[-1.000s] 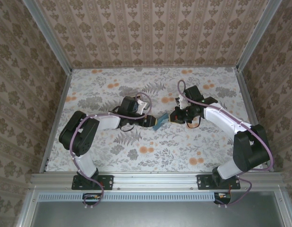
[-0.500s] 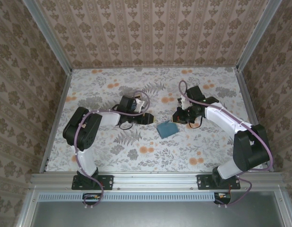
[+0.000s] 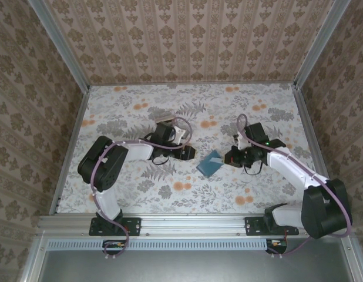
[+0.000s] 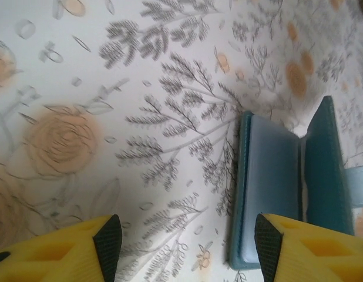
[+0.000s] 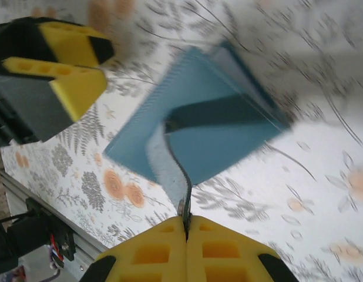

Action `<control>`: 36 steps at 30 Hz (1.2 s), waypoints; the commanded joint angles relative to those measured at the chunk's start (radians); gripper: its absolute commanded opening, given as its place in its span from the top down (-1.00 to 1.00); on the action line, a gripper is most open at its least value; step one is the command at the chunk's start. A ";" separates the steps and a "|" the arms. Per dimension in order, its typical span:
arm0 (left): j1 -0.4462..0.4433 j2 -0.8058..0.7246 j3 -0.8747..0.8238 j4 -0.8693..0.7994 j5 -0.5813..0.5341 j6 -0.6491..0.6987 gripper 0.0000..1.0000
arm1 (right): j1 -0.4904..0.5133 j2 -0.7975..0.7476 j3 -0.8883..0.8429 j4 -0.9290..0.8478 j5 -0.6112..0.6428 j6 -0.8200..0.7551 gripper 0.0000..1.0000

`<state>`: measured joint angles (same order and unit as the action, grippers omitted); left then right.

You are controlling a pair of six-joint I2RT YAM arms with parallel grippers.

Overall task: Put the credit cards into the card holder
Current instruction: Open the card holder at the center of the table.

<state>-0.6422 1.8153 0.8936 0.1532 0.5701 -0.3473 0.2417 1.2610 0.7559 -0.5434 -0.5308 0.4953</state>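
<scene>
**One card holder, right hand pinching its strap**

One teal card holder is lying on the floral worktop between the two hands. In the left wrist view it is sitting partly open, with one flap tilting up. The right hand is pressing its fingers together on a thin strap running from the holder. The left hand is holding its two yellow pads spread and is hovering just beside the holder's left edge.
</scene>
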 commanded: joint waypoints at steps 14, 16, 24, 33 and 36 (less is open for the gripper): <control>-0.094 -0.158 -0.071 -0.098 -0.203 0.059 -0.31 | -0.189 -0.104 -0.079 -0.215 0.209 0.078 1.00; -0.094 -0.149 -0.065 -0.102 -0.179 0.049 -0.33 | -0.191 -0.072 -0.055 -0.234 0.240 0.064 1.00; -0.122 -0.081 -0.042 0.003 -0.033 -0.060 -0.39 | -0.188 0.071 0.003 -0.185 0.276 0.033 1.00; -0.132 -0.005 -0.013 0.161 0.066 -0.207 -0.41 | -0.138 0.123 0.031 -0.138 0.246 0.035 1.00; -0.139 0.028 -0.009 0.180 0.093 -0.216 -0.26 | -0.137 0.123 0.032 -0.120 0.233 0.032 1.00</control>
<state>-0.7689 1.8111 0.8631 0.2871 0.6102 -0.5205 0.0994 1.3758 0.7670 -0.6735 -0.2913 0.5457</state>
